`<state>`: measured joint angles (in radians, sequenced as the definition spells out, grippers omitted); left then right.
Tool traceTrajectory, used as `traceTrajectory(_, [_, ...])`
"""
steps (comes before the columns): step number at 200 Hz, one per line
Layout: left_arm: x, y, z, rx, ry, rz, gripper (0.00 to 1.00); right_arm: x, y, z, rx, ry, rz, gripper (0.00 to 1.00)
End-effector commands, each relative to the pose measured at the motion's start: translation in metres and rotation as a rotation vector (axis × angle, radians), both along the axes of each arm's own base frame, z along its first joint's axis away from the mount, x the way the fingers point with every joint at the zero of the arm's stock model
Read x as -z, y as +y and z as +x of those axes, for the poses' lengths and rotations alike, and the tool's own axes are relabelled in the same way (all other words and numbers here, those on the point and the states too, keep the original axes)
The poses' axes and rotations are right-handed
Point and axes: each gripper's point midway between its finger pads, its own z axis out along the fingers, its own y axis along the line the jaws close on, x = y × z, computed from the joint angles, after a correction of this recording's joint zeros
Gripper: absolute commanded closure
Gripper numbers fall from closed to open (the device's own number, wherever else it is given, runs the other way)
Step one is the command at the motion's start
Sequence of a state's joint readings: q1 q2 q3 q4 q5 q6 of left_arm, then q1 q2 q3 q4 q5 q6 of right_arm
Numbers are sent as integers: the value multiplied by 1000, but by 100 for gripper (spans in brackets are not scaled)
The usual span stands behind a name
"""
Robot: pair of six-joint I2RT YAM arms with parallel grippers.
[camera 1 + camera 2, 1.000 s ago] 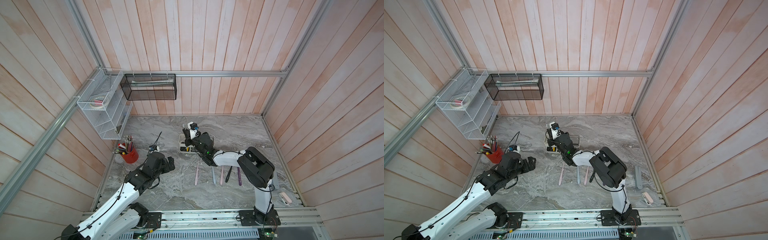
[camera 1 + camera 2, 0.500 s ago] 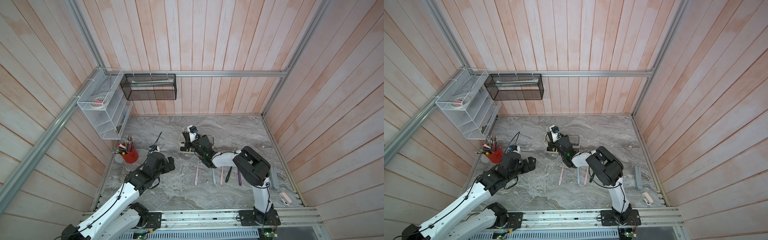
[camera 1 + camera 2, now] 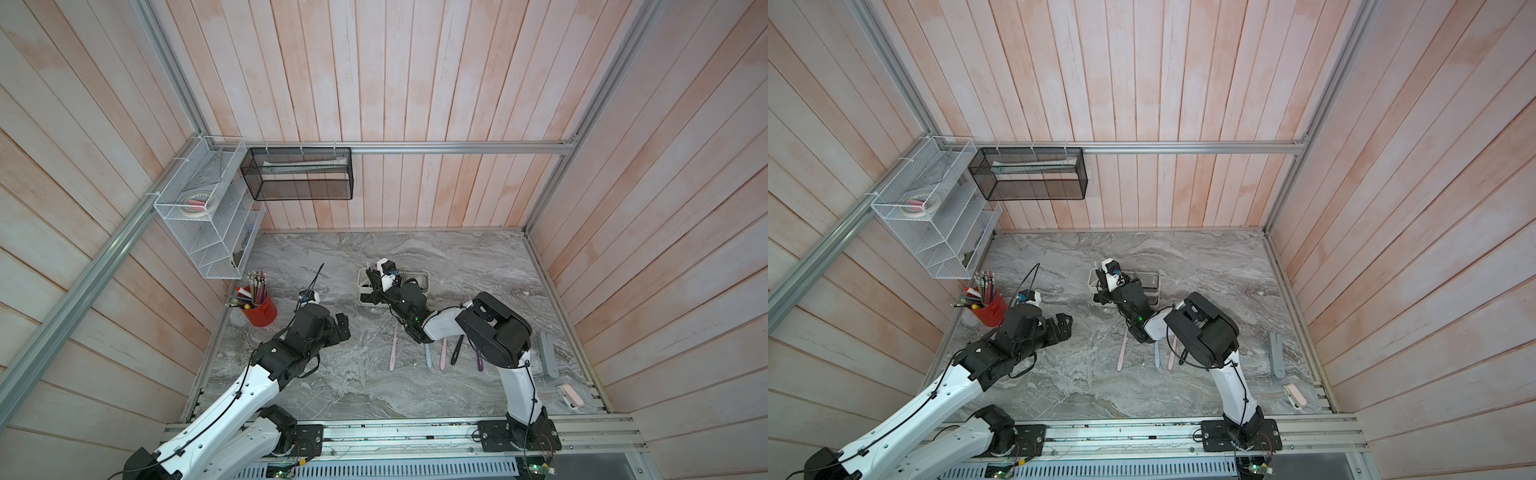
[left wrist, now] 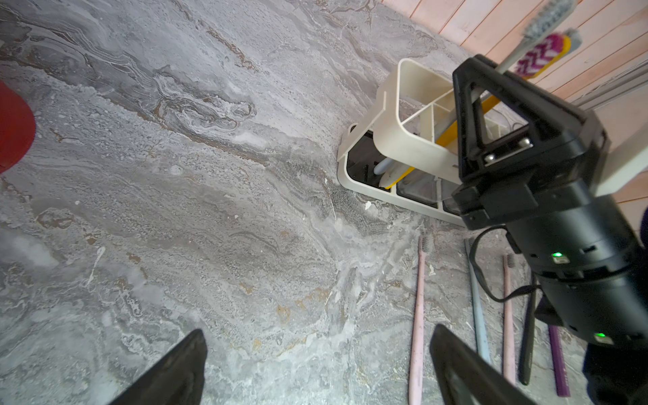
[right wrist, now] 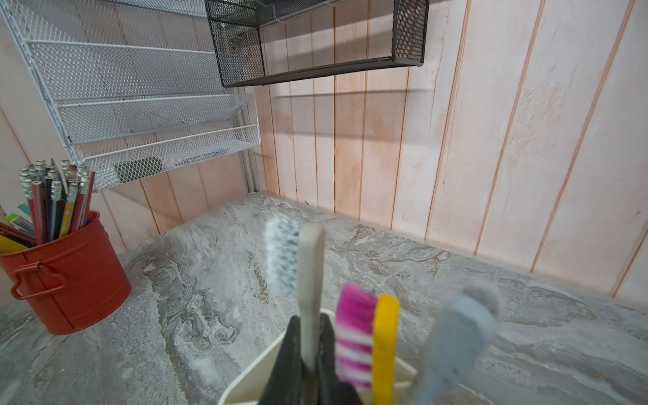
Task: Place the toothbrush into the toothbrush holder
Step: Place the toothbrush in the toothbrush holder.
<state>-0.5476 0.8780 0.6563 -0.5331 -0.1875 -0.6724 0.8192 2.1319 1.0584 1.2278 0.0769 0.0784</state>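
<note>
Fingers (image 5: 287,357) of the right gripper (image 5: 312,321) are clamping tight on a cream-handled plastic toothbrush (image 5: 310,266) with speckled white bristles. They are holding it upright at the slotted end of the white oblong plastic toothbrush holder (image 4: 389,115), beside a yellow brush (image 5: 385,336) and a grey-blue brush (image 5: 456,336) standing there. Insertion is seemingly under way; the next move is calling for a straight descent, then release. The left gripper (image 4: 317,335) is hanging wide apart and empty. Below those clamped fingers the handle's lower end is showing, down in the holder's left-end compartment beside the yellow brush's handle.
</note>
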Motion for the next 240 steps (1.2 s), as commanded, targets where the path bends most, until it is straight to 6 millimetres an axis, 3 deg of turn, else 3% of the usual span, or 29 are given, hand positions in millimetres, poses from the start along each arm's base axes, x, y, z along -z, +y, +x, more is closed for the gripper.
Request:
traceTrajectory(1, [3, 0, 1, 13, -3, 7, 0, 9, -2, -2, -3, -11, 5, 100])
traceTrajectory(70, [3, 0, 0, 13, -5, 7, 0, 9, -1, -4, -20, -15, -12, 100])
traceTrajectory(82, [2, 1, 0, 13, -7, 7, 0, 10, -2, -6, -21, -10, -11, 92])
traceTrajectory(163, [1, 0, 0, 15, -10, 4, 0, 14, -4, -9, -22, 11, -3, 82])
traceTrajectory(240, [2, 0, 0, 16, -8, 7, 0, 1, -5, -15, -35, -3, 27, 79])
